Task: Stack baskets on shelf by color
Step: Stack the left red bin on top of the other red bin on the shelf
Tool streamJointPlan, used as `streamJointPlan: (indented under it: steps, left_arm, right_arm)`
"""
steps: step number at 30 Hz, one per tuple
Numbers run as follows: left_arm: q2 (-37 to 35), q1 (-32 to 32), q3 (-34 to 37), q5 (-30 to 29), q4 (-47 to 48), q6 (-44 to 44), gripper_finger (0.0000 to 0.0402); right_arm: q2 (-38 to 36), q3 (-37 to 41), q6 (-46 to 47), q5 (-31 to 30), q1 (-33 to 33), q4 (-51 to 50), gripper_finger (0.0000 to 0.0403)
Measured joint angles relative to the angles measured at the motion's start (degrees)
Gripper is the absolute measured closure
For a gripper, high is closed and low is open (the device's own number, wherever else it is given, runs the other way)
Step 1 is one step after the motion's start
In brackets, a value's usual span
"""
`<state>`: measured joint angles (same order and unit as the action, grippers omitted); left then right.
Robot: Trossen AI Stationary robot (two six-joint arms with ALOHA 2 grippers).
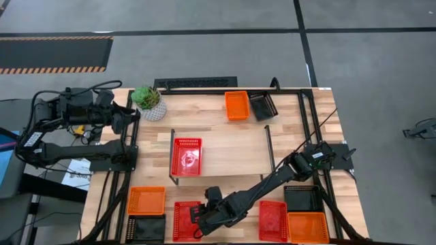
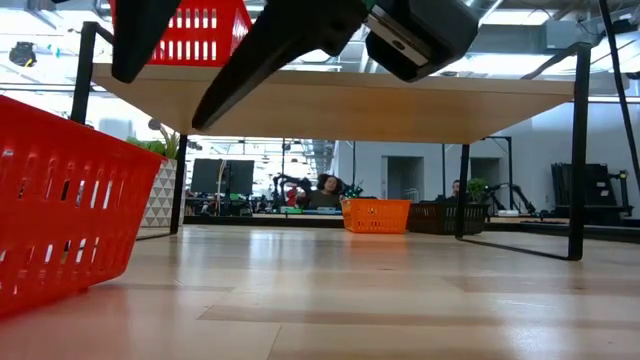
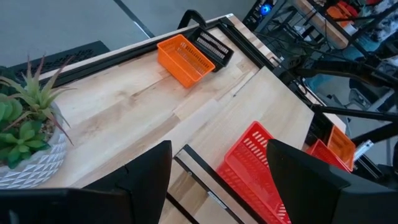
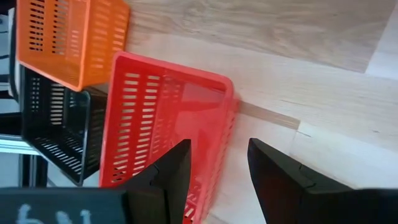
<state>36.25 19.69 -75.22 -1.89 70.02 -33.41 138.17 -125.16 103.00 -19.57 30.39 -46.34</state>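
Early stage: only 1 red basket [image 1: 187, 156] on the shelf [image 1: 231, 153], left end; 8 baskets off it.

Right gripper [image 1: 197, 218] fingers apart, empty, straddling the rim of a red basket [image 4: 165, 130] at the near table edge.

Left gripper [image 3: 217, 180] spread, empty, parked by the plant [image 1: 148, 101].

Shelf middle and right end free; orange basket [image 4: 68, 37] and black basket [image 4: 50, 134] crowd the target's far side.

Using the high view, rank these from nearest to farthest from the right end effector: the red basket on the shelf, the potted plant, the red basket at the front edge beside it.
Measured from the right end effector, low at the front edge:
1. Front red basket, right beside it.
2. Shelf red basket, on the shelf's left end.
3. Potted plant, back left corner.
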Motion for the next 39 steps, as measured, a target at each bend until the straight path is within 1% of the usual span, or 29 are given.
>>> streamJointPlan:
  steps: [6,8,15,19,24,34,36,39]
  left_arm:
    - [0.02,-0.01,0.00,-0.03,0.02,0.00,0.0152]
    - [0.00,0.00,0.00,-0.07,-0.01,0.00,0.0152]
    - [0.02,0.00,0.00,-1.04,-0.01,0.02,0.0152]
    - [0.02,0.00,0.00,-1.14,-0.01,0.02,0.0152]
    - [0.02,0.00,0.00,-1.14,0.02,0.00,0.0152]
    - [0.02,0.02,0.00,-1.14,0.02,0.02,0.0152]
    - [0.02,0.00,0.00,-1.14,0.02,0.01,0.0152]
    - [0.02,0.02,0.00,-1.15,0.04,0.02,0.0152]
  right_arm:
    - [2.57,0.20,-0.23,0.14,-0.13,2.75,0.0221]
    - [3.58,-0.04,-0.65,0.42,-0.17,6.44,0.0221]
    - [3.74,0.07,-1.03,1.24,-0.33,4.79,0.0222]
    - [3.74,0.09,-0.66,1.90,-0.35,5.31,0.0234]
    - [3.74,0.09,0.56,2.33,-0.35,4.72,0.0264]
    - [3.74,0.07,1.00,3.17,-0.52,4.71,0.0388]
    - [3.47,0.07,1.19,3.17,-0.52,4.77,0.0390]
    - [3.21,-0.69,1.95,3.17,-0.52,4.78,0.0383]
